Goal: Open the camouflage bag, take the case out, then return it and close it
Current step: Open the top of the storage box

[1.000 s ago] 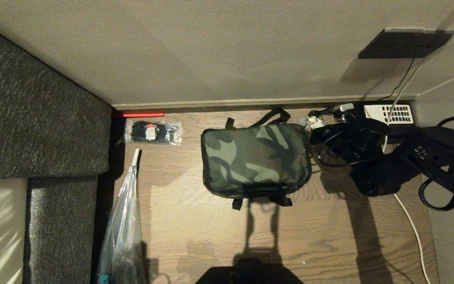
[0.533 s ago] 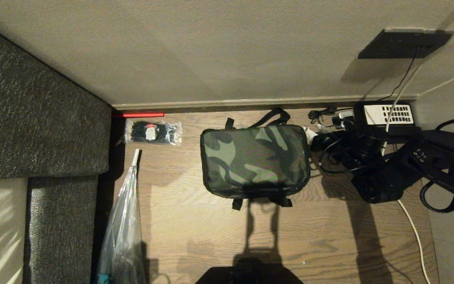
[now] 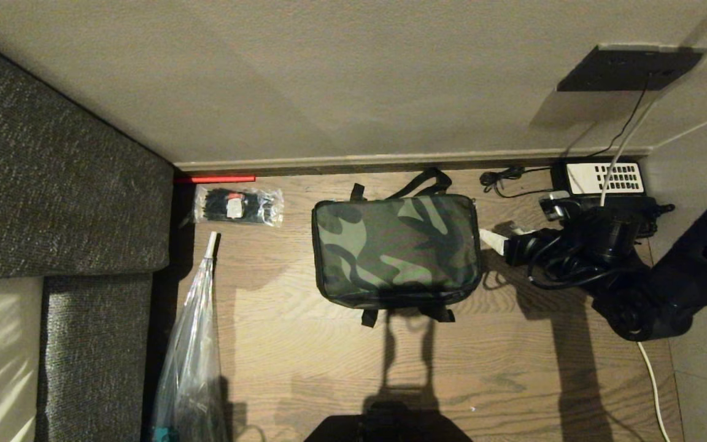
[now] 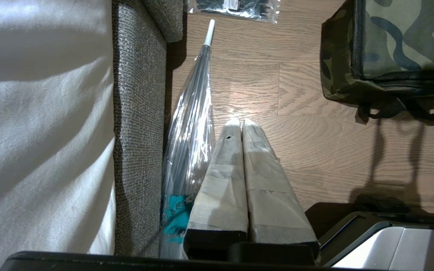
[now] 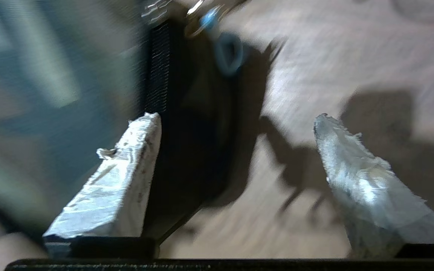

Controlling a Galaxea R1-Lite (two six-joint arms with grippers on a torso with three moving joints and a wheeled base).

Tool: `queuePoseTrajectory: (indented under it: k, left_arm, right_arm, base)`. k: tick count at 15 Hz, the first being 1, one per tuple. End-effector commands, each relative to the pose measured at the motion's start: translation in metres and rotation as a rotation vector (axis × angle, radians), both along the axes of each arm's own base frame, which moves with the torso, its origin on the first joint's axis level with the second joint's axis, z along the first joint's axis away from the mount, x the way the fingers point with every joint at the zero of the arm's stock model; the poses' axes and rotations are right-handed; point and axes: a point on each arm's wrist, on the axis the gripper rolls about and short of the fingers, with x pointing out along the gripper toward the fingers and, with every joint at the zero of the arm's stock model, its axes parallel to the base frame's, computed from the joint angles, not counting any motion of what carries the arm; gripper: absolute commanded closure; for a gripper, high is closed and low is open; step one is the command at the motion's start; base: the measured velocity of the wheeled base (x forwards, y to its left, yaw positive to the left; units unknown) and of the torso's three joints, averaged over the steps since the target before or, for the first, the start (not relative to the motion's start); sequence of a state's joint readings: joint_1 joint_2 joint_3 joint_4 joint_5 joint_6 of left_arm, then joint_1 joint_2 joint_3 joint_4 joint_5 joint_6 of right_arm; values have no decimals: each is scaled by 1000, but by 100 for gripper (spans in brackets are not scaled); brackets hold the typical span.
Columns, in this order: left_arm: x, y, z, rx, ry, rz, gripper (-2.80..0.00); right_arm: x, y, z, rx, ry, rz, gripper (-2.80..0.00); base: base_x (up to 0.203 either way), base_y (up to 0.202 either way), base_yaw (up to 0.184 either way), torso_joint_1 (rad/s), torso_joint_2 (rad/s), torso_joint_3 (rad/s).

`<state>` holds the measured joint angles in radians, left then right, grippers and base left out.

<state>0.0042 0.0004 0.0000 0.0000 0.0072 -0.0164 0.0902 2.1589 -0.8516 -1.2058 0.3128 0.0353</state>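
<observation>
Nearest to the robot, the left gripper (image 4: 239, 124) hangs parked over the wooden floor (image 3: 304, 344) with its two taped fingers pressed together and nothing between them, beside a folded transparent umbrella (image 3: 191, 344) that lies along the grey sofa (image 3: 65, 202). A little farther, in the middle of the floor, sits the camouflage bag (image 3: 396, 248); its lid looks flat and closed all around, and the case is not visible, so I judge it is inside. To the right of the bag is the right gripper (image 5: 236, 120), with its jaws wide apart and empty, just beside the bag's side edge where a small metal ring and a blue loop (image 5: 227, 52) hang. The risk I see is here: if the zip did not reach its end, the lid could stay partly open, and the loop could catch a finger if the arm swings near it. The loose cables (image 3: 559, 270) next to the arm could also be dragged. Farther back, by the wall, lie a small clear packet (image 3: 238, 205) and a black telephone (image 3: 602, 178). Compared with one second before, the right arm has drawn back from the bag's far right corner, and its jaws have gone from closed to wide; the bag has hardly shifted.
</observation>
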Motion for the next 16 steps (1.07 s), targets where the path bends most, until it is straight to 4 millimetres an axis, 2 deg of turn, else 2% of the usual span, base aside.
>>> queuePoseTrajectory:
  k: [1, 4, 7, 13, 16]
  left_arm:
    - [0, 0, -1, 0, 1, 1, 0]
    - [0, 0, -1, 0, 1, 1, 0]
    - [0, 0, -1, 0, 1, 1, 0]
    - [0, 0, -1, 0, 1, 1, 0]
    - [0, 0, -1, 0, 1, 1, 0]
  right_arm:
    - [-29, 10, 33, 116, 65, 33, -280]
    - [-45, 27, 35, 262, 173, 71, -280]
    - [-51, 30, 26, 274, 221, 73, -280]
    - [-50, 39, 4, 254, 302, 77, -280]
    - [-47, 58, 0, 247, 310, 99, -280]
  base:
    - [0, 0, 0, 0, 0, 0]
    - [0, 0, 0, 0, 0, 0]
    - [0, 0, 0, 0, 0, 0]
    - [0, 0, 0, 0, 0, 0]
    - [0, 0, 0, 0, 0, 0]
